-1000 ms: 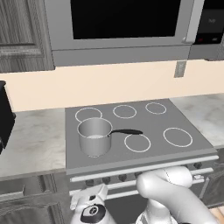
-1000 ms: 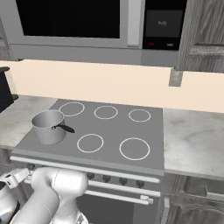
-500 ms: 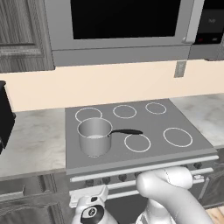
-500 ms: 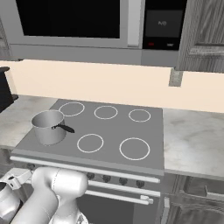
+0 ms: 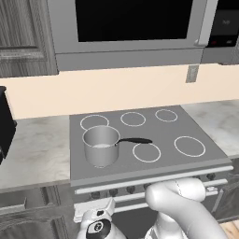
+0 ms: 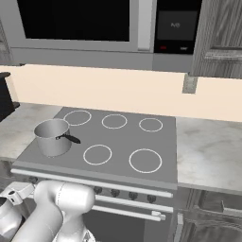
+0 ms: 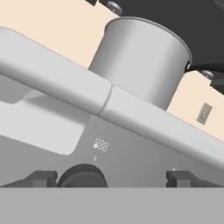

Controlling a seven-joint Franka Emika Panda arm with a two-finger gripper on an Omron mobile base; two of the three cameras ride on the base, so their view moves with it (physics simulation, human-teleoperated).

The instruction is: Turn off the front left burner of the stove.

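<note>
The arm bends low with its elbow forward, and the gripper point(image 7: 111, 178) points slightly upward, its jaws spread wide, holding nothing.

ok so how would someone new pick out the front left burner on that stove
Start at the grey flat-top stove under the microwave. Of its six ring burners, the front left burner is the near-left one. Unlike the bare rings beside it, a steel saucepan sits on it.

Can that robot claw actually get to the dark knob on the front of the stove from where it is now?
Probably yes. In the hand view the open gripper sits right in front of the stove's control panel, with one dark knob just beside its left fingertip. Nothing lies between them; the saucepan stands above, on the cooktop.
</note>
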